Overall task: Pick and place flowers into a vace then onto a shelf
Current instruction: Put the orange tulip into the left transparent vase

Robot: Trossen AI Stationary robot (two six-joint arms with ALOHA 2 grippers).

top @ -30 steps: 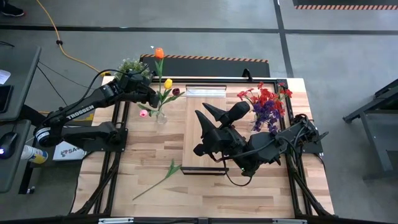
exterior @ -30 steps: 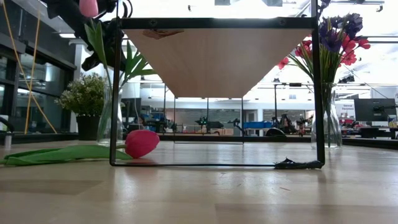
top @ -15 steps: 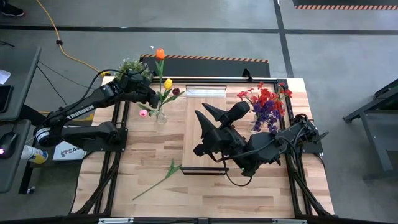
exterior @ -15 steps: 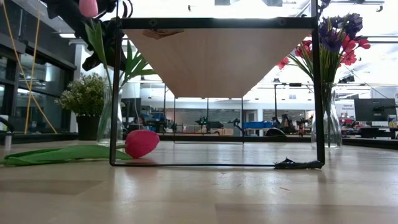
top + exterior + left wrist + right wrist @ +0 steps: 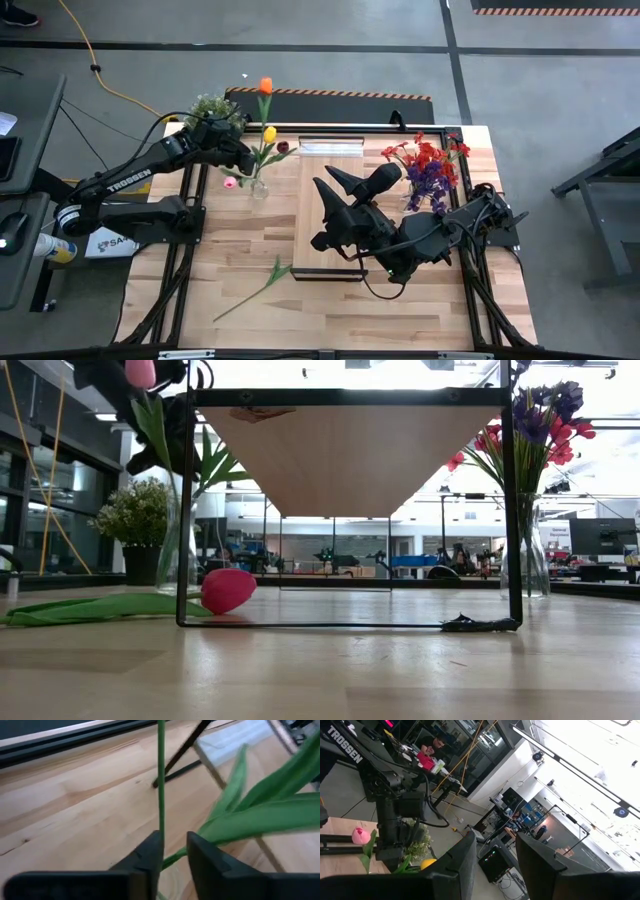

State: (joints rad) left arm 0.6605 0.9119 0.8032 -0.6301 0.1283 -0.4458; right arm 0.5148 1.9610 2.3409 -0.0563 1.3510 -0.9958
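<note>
The left gripper (image 5: 243,160) hangs just above the small glass vase (image 5: 259,187) near the worktop's (image 5: 240,260) back left, and the step in hand looks like seating the orange flower (image 5: 265,86) in that vase. In the left wrist view its thin stem (image 5: 161,775) rises from between the two fingers (image 5: 150,856), which stand close beside it with a narrow gap; whether they pinch the stem or have just let go I cannot tell. The vase already carries a yellow flower (image 5: 270,133), a dark maroon one (image 5: 283,147) and a pink one (image 5: 231,182) leaning outward. One more flower (image 5: 258,284) lies flat on the worktop toward the front, by the shelf's (image 5: 325,200) front left corner, its pink head (image 5: 228,589) showing at table height. A second vase of red and purple flowers (image 5: 428,168) stands beside the shelf's right edge. The right gripper (image 5: 335,195) waits over the shelf, pointed sideways, fingers parted and holding nothing. Judging from this, the next move calls for the left fingers to open fully and lift straight up clear of the leaves (image 5: 260,815), without tipping the vase, then go to the lying flower.
</note>
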